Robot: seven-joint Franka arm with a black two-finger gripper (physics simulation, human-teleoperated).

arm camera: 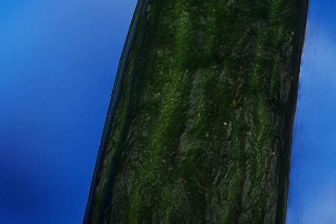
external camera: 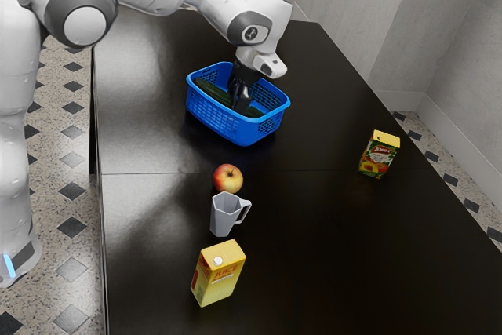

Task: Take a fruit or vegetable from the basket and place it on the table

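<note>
- Seems to be at the grasping step, with the gripper (external camera: 240,105) reaching down inside the blue basket (external camera: 214,118)
- Can see the cucumber (arm camera: 194,103) lying in this basket, directly under the gripper
- Cannot tell from here the opening of the gripper, nor confirm any hold on the cucumber
- Next, need to make sure of a firm grip across the cucumber, and only then to lift it straight up, without catching the basket wall
- After that, should carry it over to the table (external camera: 314,233) and lay it down gently, well apart from the apple (external camera: 228,178) and the grey mug (external camera: 223,215)
</note>
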